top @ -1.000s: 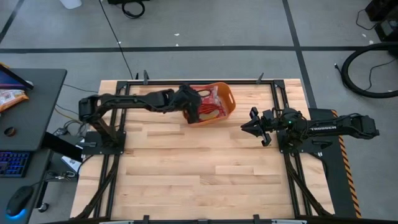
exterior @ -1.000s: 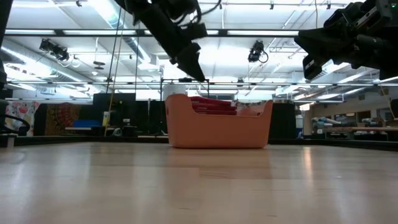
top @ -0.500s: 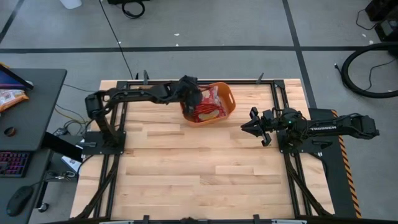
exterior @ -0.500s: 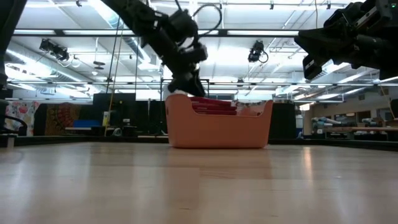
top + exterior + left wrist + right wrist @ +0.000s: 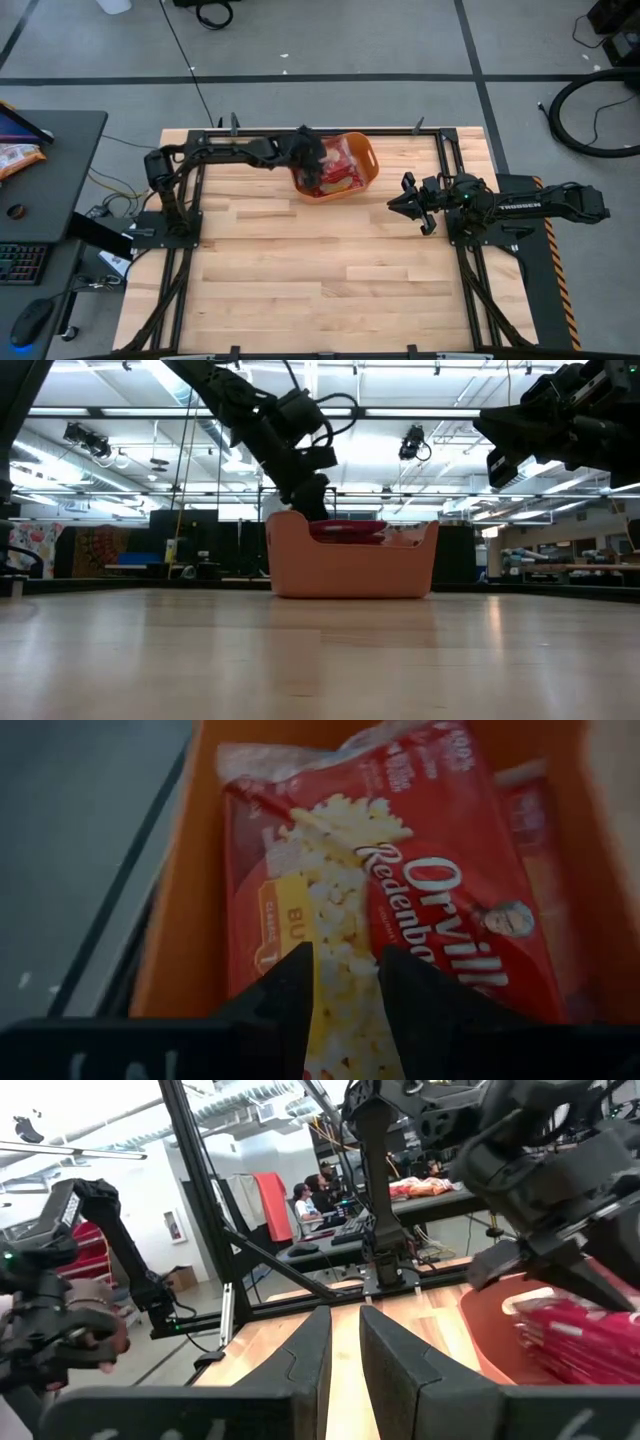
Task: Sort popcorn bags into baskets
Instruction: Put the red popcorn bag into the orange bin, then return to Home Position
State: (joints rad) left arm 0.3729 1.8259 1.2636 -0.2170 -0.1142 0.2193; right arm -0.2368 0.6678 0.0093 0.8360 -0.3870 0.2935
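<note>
The popcorn bags [image 5: 338, 172] lie piled inside the orange tub [image 5: 366, 152] at the far edge of the worktop [image 5: 320, 270], and in the left wrist view we see the topmost red bag [image 5: 400, 910] lying flat and filling most of the tub. We find the left gripper [image 5: 312, 172] lowered over the tub's left end, its fingers [image 5: 290, 995] a narrow gap apart just above that bag and grasping nothing. The right gripper [image 5: 408, 203] hangs above bare worktop well to the right of the tub, its fingers [image 5: 305, 1355] likewise slightly parted and empty.
</note>
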